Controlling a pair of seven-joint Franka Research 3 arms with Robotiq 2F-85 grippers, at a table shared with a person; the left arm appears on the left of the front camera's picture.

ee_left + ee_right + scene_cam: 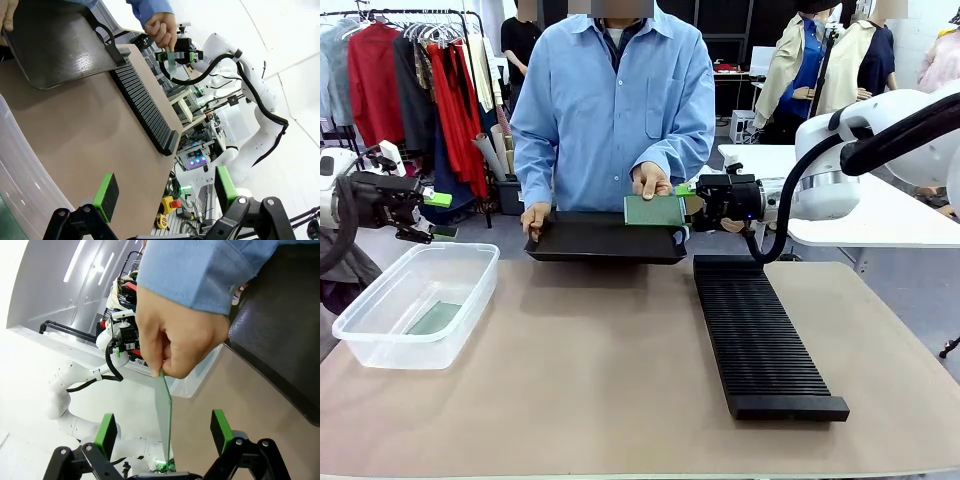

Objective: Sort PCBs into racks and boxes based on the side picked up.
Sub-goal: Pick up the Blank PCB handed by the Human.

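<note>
PCB (164, 415) handover is the step in hand; no grasp yet. Bottom centre of the right wrist view: right end effector (163, 430) has its jaws at full spread, green pads (106, 431) either side of the board, both apart from it. Board is edge-on, its lower end down in the throat of the jaws; can't tell if it touches the palm. Person's hand (180, 335), centre frame, pinches the top edge, so the person carries it.

Next move, my read: close squarely on the lower edge, wait for the hand to let go, then pull back. Board is thin and roughly centred, so the pads should meet it evenly. Risks are closing while it's skewed, or tugging before release. A right-side pick presumably goes to the rack (760, 335), which lies on that arm's side. That's a guess from layout only.

Left end effector (440, 215), left edge of the front view, above and behind the tub (470, 300): jaws wide, nothing between them.

Containers, front view:
- Tub, clear plastic, lower left on the table (590, 390): second PCB (433, 318) lying flat on the bottom.
- Rack, black and slotted, right of centre, long axis running away from the camera: no boards standing in the slots that I can see.
- Black tray (605, 256), centre, at the far table edge: person's other hand (535, 215) on its left end. Left wrist view shows its floor bare where visible. The held PCB is just above the tray's right end.
</note>
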